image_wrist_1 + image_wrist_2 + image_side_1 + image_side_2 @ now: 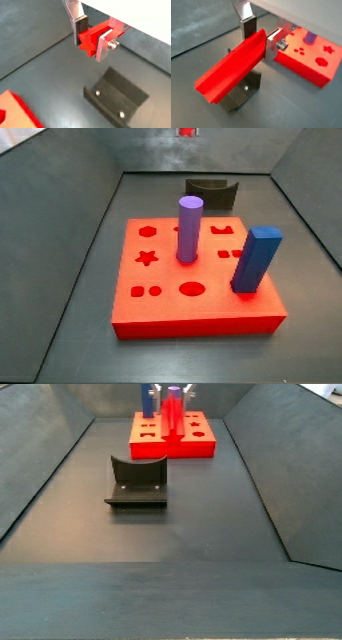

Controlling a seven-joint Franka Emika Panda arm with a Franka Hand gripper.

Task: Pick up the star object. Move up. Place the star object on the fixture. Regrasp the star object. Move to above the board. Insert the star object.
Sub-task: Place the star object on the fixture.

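Observation:
My gripper [92,42] is shut on the star object [88,38], a red bar with a star-shaped end face, clamped between the two silver fingers. In a wrist view the star object [231,70] shows as a long ribbed bar running out from the pads. It hangs in the air above the floor. The dark fixture [117,97] lies below and off to one side of it, and the fixture [136,482] stands in front of the red board [187,446]. In a side view the gripper [187,132] barely shows at the top edge. The board [194,278] has shaped holes.
A tall purple cylinder [189,228] and a blue square post [255,258] stand upright in the board. Sloping grey walls [40,474] enclose the dark floor on both sides. A board corner [13,112] shows in a wrist view.

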